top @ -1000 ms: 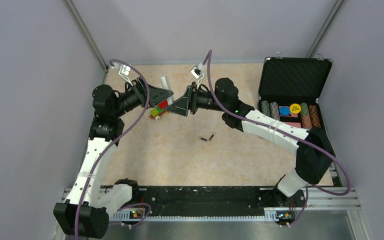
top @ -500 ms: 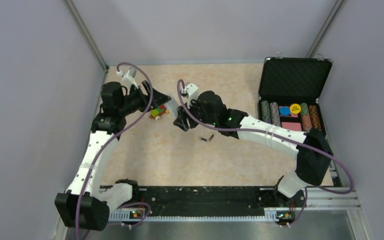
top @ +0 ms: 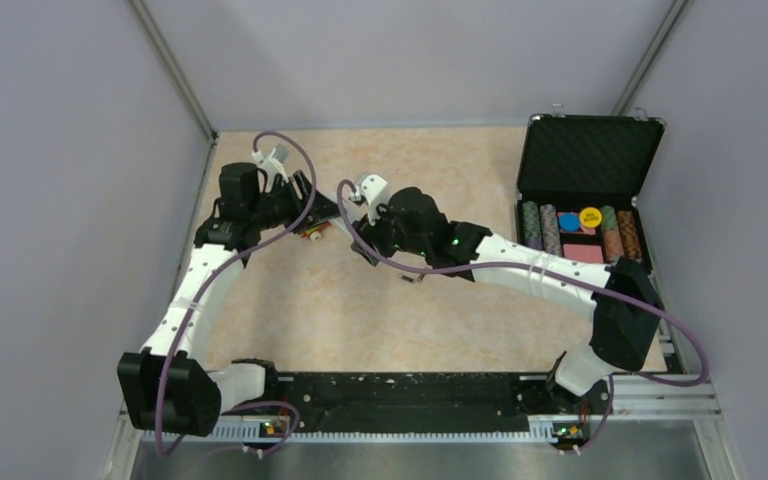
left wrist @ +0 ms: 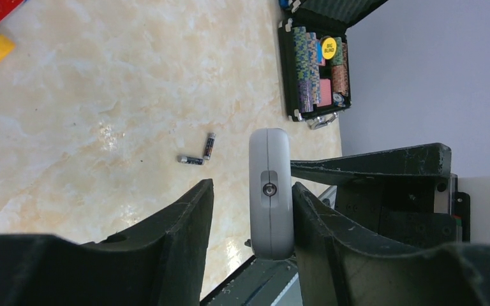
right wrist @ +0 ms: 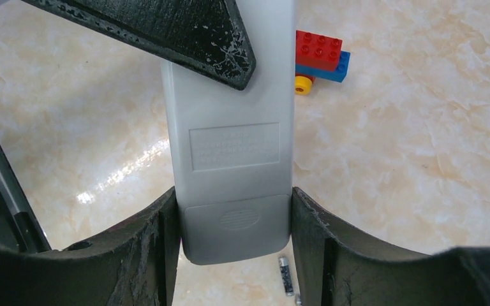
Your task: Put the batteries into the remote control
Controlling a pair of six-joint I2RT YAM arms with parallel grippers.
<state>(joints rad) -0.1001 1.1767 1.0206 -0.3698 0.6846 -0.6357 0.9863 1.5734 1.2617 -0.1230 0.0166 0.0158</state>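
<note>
Grey matte plastic remote control (right wrist: 230, 159), flat round-cornered slab, faintly ribbed.

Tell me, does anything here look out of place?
Two batteries lie loose on the table, splayed in a V, while the right end effector grips the remote control with its battery cover shut.

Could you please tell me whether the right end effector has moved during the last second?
Yes. Judged against the open chip case, the right end effector has shifted down the overhead view, closing on the batteries.
</note>
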